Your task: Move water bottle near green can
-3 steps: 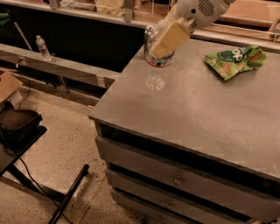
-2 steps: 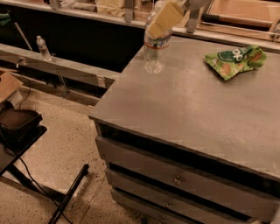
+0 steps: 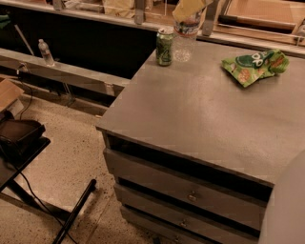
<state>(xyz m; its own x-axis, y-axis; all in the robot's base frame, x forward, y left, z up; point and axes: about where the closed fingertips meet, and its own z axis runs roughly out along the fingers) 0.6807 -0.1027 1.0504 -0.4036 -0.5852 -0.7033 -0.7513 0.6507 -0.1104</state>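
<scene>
Clear plastic, the water bottle (image 3: 184, 44) is held just above the far edge of the grey table (image 3: 190, 124), just right of the green can (image 3: 165, 46), almost touching it. Over its upper part, at the top of the view, the gripper (image 3: 189, 11) has its tan jaws closed on the bottle. A green snack bag (image 3: 255, 66) lies well apart to the right. Drawers (image 3: 188, 196) face the near side.

Grey cabinet top (image 3: 190, 114) — three things.
Green can (image 3: 165, 46) just beside water bottle (image 3: 184, 45) at the back, gripper (image 3: 189, 7) at the bottle's top — snack bag (image 3: 255, 66) well apart.
</scene>
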